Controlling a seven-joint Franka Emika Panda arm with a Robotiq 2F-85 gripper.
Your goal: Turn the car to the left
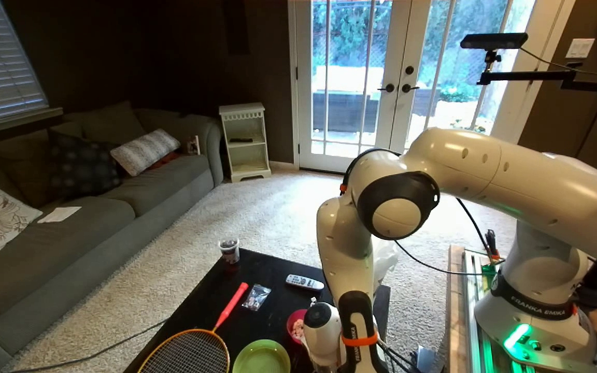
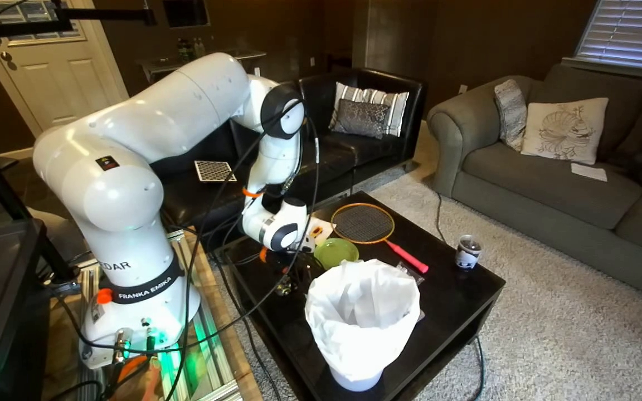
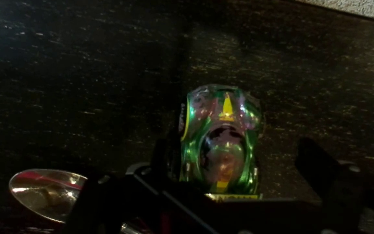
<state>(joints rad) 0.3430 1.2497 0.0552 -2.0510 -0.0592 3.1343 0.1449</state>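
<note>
Wrist view, jaws wide apart and holding nothing, green toy race car [image 3: 222, 143] between them on the dark counter [image 3: 93, 97], bare room above it, counter edge upper right, spoon [image 3: 44, 196] lower left

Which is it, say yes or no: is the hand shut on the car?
No: in the wrist view the hand is open, with table showing between the car and one finger.

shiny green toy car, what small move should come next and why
Probably close the black gripper gently on the shiny green toy car before turning it: the wrist view shows open jaws on either side, with a gap at image right.
</note>
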